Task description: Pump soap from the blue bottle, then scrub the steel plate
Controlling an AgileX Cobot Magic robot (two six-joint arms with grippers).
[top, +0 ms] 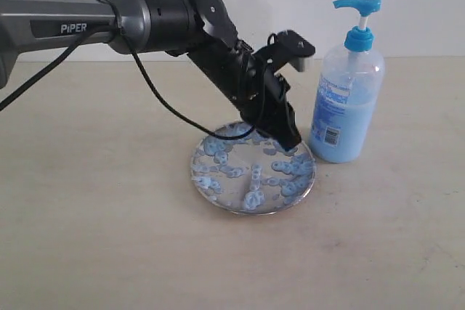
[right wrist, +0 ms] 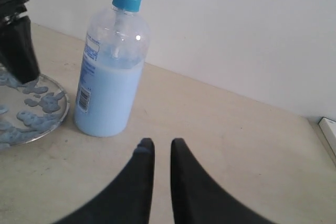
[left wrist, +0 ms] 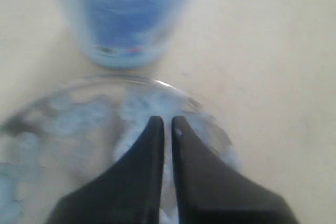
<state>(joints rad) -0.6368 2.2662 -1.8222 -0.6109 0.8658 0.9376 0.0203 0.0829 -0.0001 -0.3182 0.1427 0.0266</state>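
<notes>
Nearly closed and empty, the left fingers [left wrist: 149, 148] are in the air above the soap [top: 290, 168] on the steel plate [top: 251, 156] beside the blue bottle [top: 345, 107]; the right fingers [right wrist: 142, 169], likewise almost closed, hold nothing.

A pale beige, matte worktop [top: 87, 237] lies flat beneath the left fingers [left wrist: 136, 182] and spreads out on every side of them, marked with faint grey scuffs and a few dark specks. The same surface lies under the right fingers [right wrist: 142, 182] and stretches ahead of them. Well ahead of the right fingers a plain white wall [top: 421, 5] rises upright from the far edge of the worktop, meeting it in a straight line. Ahead of the right fingers and off to one side, near that line, sits a flat white object [right wrist: 329, 129]. Only its corner shows, too little to tell what it is.
</notes>
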